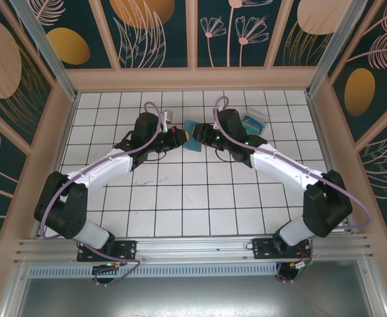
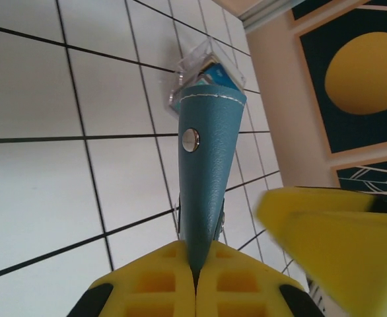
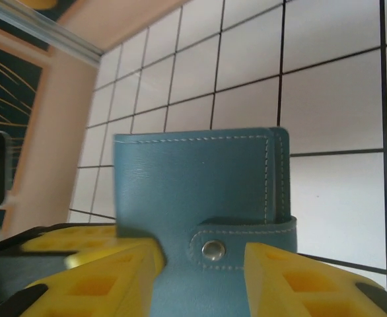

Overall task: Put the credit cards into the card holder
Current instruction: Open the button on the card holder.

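My left fingers point(image 2: 147, 285) are clenching tight on one edge of the card holder point(image 2: 210, 152). It is sticking straight out of them, dark teal, with its snap button showing, over the far middle of the white tiled counter point(image 2: 41, 198) between my two arms. My right fingers point(image 3: 107, 281) are sitting parted, one on either side of the holder's strap end. Whether they are pressing on it, I cannot tell. Well to the right of the holder a clear plastic box point(image 2: 193, 59) is resting on the counter, and teal credit cards point(image 2: 218, 78) are lying inside it.
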